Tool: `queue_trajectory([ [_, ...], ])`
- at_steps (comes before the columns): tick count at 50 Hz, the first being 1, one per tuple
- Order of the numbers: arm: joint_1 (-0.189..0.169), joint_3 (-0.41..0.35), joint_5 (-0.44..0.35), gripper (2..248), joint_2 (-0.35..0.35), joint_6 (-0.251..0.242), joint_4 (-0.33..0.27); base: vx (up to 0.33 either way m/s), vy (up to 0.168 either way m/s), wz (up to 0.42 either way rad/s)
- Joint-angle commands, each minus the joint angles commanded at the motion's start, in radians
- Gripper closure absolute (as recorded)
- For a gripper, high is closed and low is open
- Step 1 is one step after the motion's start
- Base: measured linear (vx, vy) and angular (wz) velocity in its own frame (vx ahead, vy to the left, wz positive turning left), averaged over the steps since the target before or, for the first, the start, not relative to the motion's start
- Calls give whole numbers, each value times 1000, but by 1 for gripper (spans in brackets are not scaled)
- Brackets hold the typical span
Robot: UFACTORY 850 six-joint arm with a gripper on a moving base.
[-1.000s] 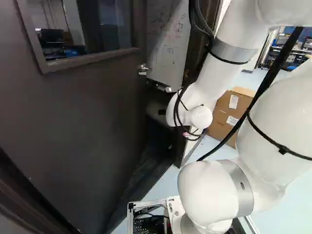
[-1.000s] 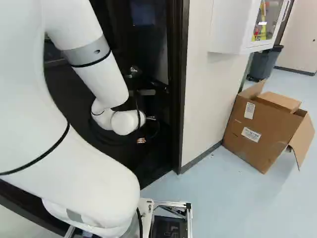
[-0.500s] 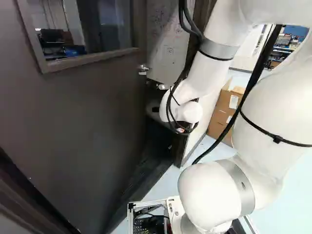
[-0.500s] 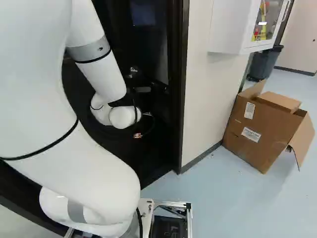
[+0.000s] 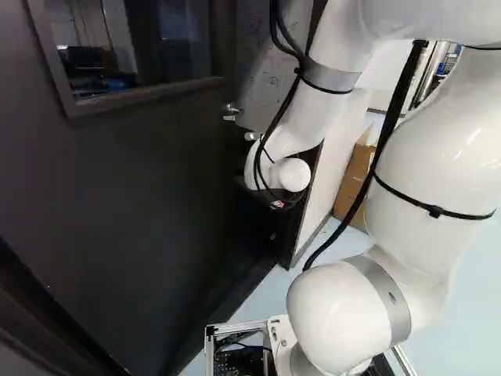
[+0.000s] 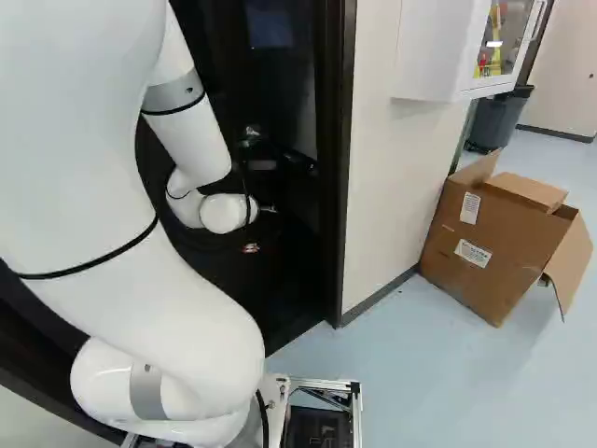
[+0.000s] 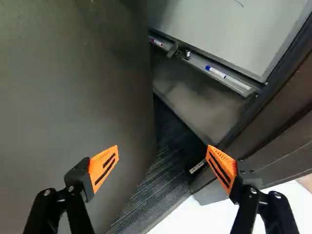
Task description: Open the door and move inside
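Door (image 5: 149, 196) is standing partly open ahead of the base, and it is filling most of the left side of the left base view. Its window (image 5: 133, 47) is showing high up, and its handle (image 5: 229, 112) is sticking out near the free edge. The arm (image 5: 321, 113) is reaching toward the gap between door and frame (image 6: 336, 168). In the wrist view, the gripper (image 7: 163, 157) is holding its two fingers wide apart, so it is being open. One finger is standing over the door's face, and the other one is showing against the foot of the frame. Whether a finger is touching the door or the frame, one cannot tell.

Through the gap, a dark ribbed floor (image 7: 165, 180) is showing ahead of the gripper. Farther in, a whiteboard (image 7: 219, 29) is hanging, and its tray (image 7: 195, 59) is carrying a marker with blue cap (image 7: 216, 71) and a marker with red end (image 7: 157, 42).

In the right base view, a pale wall (image 6: 382, 187) is running beside the frame, and a white cabinet (image 6: 434, 56) is hanging on it. A cardboard box (image 6: 494, 243) is standing with open flaps on the pale floor (image 6: 420, 373), near the wall. Behind the box, a dark bin (image 6: 499, 117) is standing.
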State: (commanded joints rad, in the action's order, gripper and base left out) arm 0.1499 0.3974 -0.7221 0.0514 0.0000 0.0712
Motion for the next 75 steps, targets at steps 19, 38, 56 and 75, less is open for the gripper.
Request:
queue_trajectory([
  [19,66,23,-67,3,22,0,26,0,0,0],
  [38,131,44,-127,3,41,0,46,0,0,0],
  [56,190,68,-171,3,63,0,71,0,0,0],
  [75,249,99,-209,3,91,0,85,0,0,0],
])
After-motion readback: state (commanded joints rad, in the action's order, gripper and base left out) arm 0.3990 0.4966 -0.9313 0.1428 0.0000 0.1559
